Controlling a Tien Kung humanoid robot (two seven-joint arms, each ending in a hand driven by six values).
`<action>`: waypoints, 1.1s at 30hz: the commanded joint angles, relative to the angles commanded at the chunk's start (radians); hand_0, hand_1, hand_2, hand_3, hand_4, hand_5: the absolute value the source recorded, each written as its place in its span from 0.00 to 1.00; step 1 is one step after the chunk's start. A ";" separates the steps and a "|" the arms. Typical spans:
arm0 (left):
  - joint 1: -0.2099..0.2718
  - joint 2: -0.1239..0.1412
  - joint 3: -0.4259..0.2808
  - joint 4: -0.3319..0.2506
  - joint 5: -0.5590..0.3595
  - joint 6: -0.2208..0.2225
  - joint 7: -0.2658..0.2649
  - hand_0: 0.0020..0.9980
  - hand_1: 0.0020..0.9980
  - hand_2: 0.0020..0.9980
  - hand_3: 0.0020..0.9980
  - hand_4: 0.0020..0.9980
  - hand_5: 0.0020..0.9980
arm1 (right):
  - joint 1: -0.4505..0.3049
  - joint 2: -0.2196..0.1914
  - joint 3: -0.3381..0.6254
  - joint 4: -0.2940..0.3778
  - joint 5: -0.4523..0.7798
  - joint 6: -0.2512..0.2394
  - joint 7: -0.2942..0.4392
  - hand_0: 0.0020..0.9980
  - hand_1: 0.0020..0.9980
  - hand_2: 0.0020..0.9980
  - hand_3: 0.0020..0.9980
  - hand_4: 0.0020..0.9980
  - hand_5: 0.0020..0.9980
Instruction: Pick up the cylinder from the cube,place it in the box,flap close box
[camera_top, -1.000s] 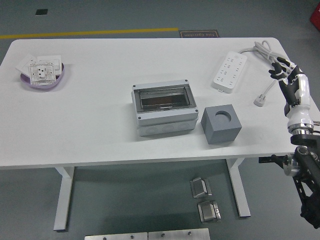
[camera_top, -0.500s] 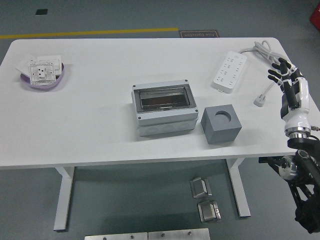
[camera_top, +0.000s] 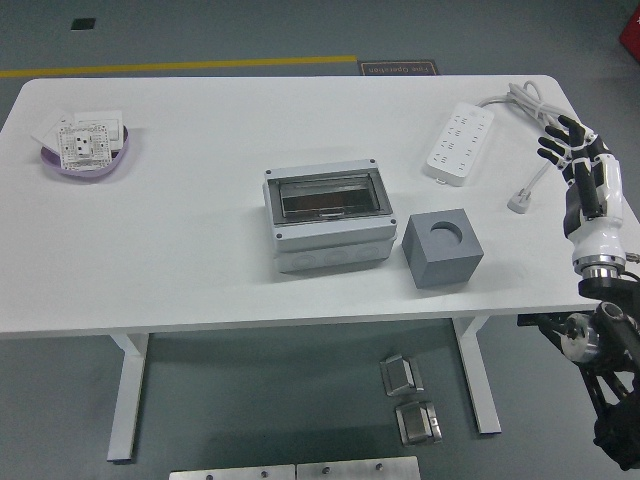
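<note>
A dark grey cube (camera_top: 443, 247) stands on the white table (camera_top: 180, 240), right of centre; the round hole in its top is empty. No cylinder shows. A grey box (camera_top: 327, 217) with a clear flap lid stands just left of the cube, its lid down flat. My right hand (camera_top: 575, 148) hangs over the table's right edge, well right of the cube, fingers spread and holding nothing. My left arm is out of view.
A white power strip (camera_top: 460, 142) with its cable and plug (camera_top: 520, 201) lies at the back right, close to my right hand. A purple bowl (camera_top: 88, 150) with white socket parts sits at the far left. Metal parts lie on the floor below.
My right hand has shifted slightly, first left and toward the table, then a little back right and up. Nothing on the table has moved.
</note>
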 joint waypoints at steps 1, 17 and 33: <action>-0.002 0.000 0.004 0.000 -0.003 0.000 0.000 0.66 0.59 0.56 0.59 0.49 0.04 | 0.000 0.001 0.002 0.000 -0.002 -0.001 -0.001 0.68 0.65 0.68 0.68 0.94 0.73; -0.009 0.005 0.012 0.000 -0.007 0.001 0.003 0.66 0.59 0.56 0.59 0.50 0.05 | -0.009 0.009 0.037 0.007 -0.017 -0.014 -0.003 0.67 0.65 0.68 0.68 0.91 0.71; -0.015 0.025 0.017 0.000 0.007 0.001 0.012 0.66 0.59 0.56 0.59 0.50 0.05 | -0.009 0.011 0.045 0.005 -0.024 -0.023 -0.005 0.67 0.65 0.68 0.68 0.89 0.69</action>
